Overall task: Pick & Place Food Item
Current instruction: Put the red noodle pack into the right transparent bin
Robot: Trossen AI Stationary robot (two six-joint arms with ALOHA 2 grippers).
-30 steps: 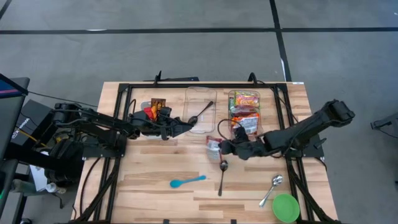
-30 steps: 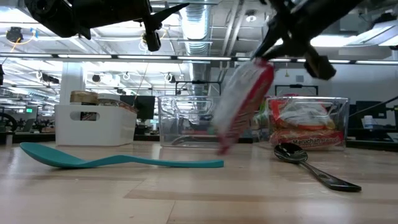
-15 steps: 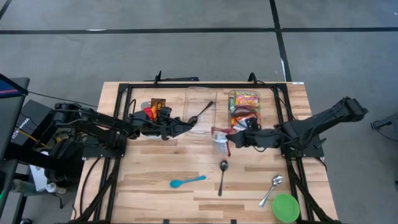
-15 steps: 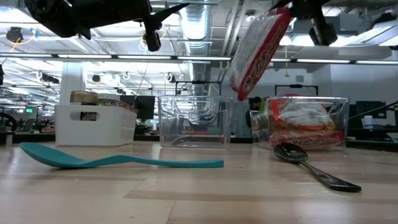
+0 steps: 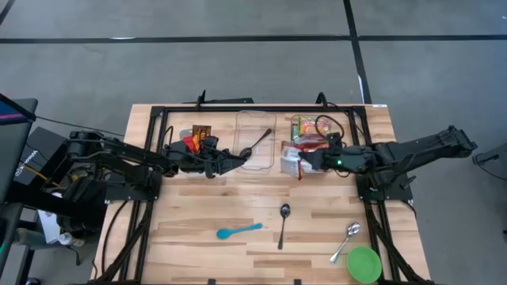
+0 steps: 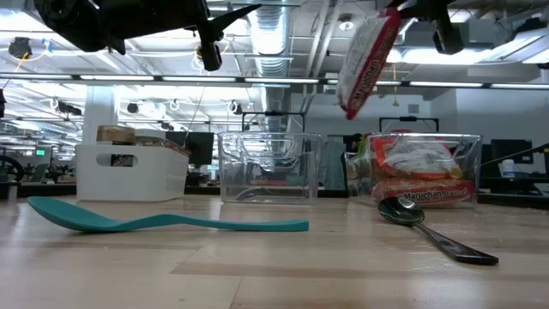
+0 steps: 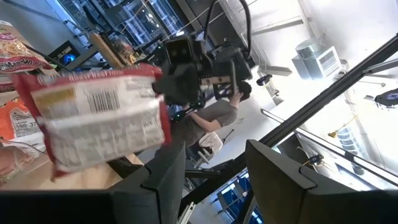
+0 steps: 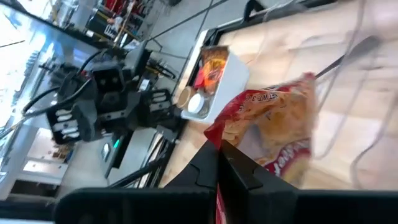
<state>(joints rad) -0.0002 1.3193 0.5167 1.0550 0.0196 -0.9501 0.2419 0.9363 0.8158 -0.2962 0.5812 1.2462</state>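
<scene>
A red and white noodle packet (image 5: 291, 161) hangs in the air at the near end of the right clear bin (image 5: 297, 120), which holds more noodle packs. My right gripper (image 5: 303, 161) is shut on it, high above the table in the low view (image 6: 410, 10). The packet also shows in the low view (image 6: 367, 58), the left wrist view (image 7: 93, 118) and the right wrist view (image 8: 280, 127). My left gripper (image 5: 238, 162) is open and empty at the near left corner of the middle clear bin (image 5: 247, 119). My right gripper pinches the packet's red edge (image 8: 219, 194) between its two fingers, at the packet's end toward the table's right. The fingers come roughly level from the table's right side. The packet (image 6: 352, 103) is lifted clear and hangs tilted below the fingers.
A white bin (image 5: 198, 136) with snacks stands at the far left. The middle clear bin holds a black spoon (image 5: 255, 143). A teal spoon (image 5: 239, 230), a dark spoon (image 5: 283, 223), a silver spoon (image 5: 346, 240) and a green bowl (image 5: 364, 264) lie on the near half.
My right gripper has risen and gone toward the table's far edge and a little right, toward the right clear bin. The packet, whose lower end was near the table top, is lifted clear and high. My gripper stays shut on it.
</scene>
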